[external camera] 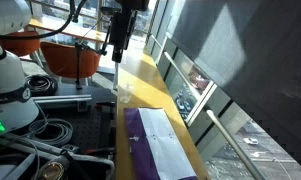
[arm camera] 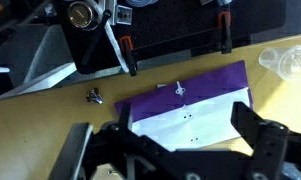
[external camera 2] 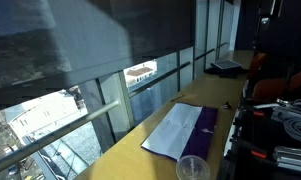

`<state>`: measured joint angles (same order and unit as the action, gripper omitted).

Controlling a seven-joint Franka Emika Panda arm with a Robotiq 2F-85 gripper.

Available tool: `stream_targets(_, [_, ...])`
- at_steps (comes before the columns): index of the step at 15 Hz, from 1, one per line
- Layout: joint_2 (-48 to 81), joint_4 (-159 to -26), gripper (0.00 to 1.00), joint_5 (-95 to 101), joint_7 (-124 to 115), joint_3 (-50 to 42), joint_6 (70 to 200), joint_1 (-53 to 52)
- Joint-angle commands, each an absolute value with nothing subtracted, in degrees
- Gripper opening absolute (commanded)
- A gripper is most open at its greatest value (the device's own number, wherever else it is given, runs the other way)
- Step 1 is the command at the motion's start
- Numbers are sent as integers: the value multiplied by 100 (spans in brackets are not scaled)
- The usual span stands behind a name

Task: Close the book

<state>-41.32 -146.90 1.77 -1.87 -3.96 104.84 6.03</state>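
The book (arm camera: 195, 118) lies open and flat on the wooden table, white pages up with a purple cover showing along one side. It shows in both exterior views (external camera: 155, 140) (external camera 2: 180, 130). My gripper (arm camera: 170, 145) hangs well above the book, its two dark fingers spread wide on either side of the pages in the wrist view. In an exterior view the gripper (external camera: 117, 52) hangs high over the table beyond the book's far end. It is open and empty.
A clear plastic cup (arm camera: 288, 62) (external camera 2: 193, 168) stands on the table just off one end of the book. A small metal object (arm camera: 93, 96) lies off the other end. Black equipment and cables (external camera: 50, 135) line the table's inner edge; windows run along the other side.
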Motion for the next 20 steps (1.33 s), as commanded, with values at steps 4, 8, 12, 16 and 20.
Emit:
stream_targets(4, [-4129, -14665, 100, 178, -187, -400, 10473, 600])
stream_targets(8, [-4129, -14665, 100, 178, -187, -400, 10473, 600])
stream_targets(12, [-4129, -14665, 100, 178, -187, -400, 10473, 600])
stream_targets(16, [-3842, -14784, 100, 68, -57, -504, 11204, 536])
stream_targets(20, [-3170, -14697, 100, -572, 327, -859, 12454, 322])
